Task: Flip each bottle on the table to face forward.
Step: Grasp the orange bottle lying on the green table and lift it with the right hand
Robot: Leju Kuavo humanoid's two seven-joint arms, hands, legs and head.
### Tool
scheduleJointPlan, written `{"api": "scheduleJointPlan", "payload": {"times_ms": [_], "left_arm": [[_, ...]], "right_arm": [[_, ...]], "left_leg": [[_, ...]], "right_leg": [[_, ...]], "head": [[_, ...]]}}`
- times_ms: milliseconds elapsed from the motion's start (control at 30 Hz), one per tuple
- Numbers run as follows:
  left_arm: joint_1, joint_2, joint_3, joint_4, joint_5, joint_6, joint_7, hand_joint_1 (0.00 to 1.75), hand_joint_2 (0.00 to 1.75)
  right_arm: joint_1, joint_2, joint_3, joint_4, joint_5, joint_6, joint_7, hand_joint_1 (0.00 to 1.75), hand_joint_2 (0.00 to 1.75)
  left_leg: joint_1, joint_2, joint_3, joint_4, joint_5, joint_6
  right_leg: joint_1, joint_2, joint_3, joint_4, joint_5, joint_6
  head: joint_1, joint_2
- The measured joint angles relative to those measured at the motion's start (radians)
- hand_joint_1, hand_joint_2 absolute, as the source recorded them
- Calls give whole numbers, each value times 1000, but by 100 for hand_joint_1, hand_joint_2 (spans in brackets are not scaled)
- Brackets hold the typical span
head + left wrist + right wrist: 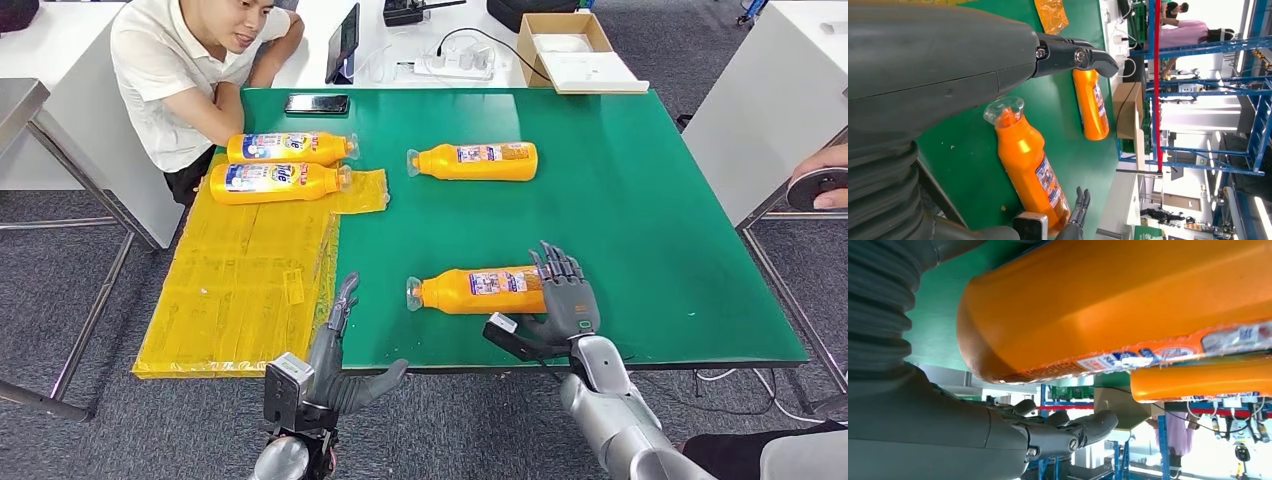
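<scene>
Four orange bottles lie on their sides on the green table (650,220). Two with blue labels, one (290,148) behind the other (275,182), lie on the yellow mat (240,280) at the rear left. A third bottle (475,161) lies at the centre rear. The nearest bottle (480,290) (1030,165) (1108,305) points its cap left. My right hand (565,300) has its fingers spread near this bottle's base end, the thumb (1068,432) apart from it. My left hand (335,370) hovers open at the table's front edge, left of the cap.
A person (190,70) sits at the rear left corner, close to the mat bottles. A phone (317,103) lies at the table's back edge. A cardboard box (570,45) stands on the white table behind. Another person's hand (825,180) shows at the right.
</scene>
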Motion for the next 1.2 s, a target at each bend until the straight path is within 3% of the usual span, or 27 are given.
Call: {"api": "scheduleJointPlan", "payload": {"times_ms": [67, 100, 200, 233, 700, 1200], "left_arm": [[-1, 0, -2, 0, 5, -4, 1, 0, 175], [-2, 0, -3, 0, 8, -7, 1, 0, 175], [-4, 0, -6, 0, 11, -11, 2, 0, 175], [-5, 0, -6, 0, 12, -12, 3, 0, 175], [-12, 0, -8, 0, 29, -20, 4, 0, 175], [-12, 0, -7, 0, 37, -29, 4, 0, 175]], "right_arm": [[-6, 2, 10, 9, 17, 3, 8, 0, 175], [-10, 2, 15, 14, 24, 5, 11, 10, 175], [-17, 5, 28, 30, 31, 21, 13, 138, 175], [-18, 5, 32, 35, 32, 30, 12, 172, 175], [-47, 0, 61, 80, 25, 121, -2, 175, 175], [-30, -10, 37, 81, -107, 149, -85, 175, 175]], "left_leg": [[0, 0, 0, 0, 0, 0], [0, 0, 1, 0, 0, 0], [0, 1, 1, 0, 0, 0], [0, 0, 2, 0, 0, 0], [0, 1, 8, 0, 0, 0], [0, 1, 14, 0, -1, 0]], "right_leg": [[0, 0, 0, 0, 0, 0], [0, 0, 0, 0, 0, 0], [0, 0, 1, 0, 0, 0], [0, 0, 1, 0, 0, 0], [0, 0, 7, -1, 0, 0], [0, 0, 13, -1, 0, 0]], "head": [[0, 0], [0, 0], [0, 0], [0, 0], [0, 0], [0, 0]]}}
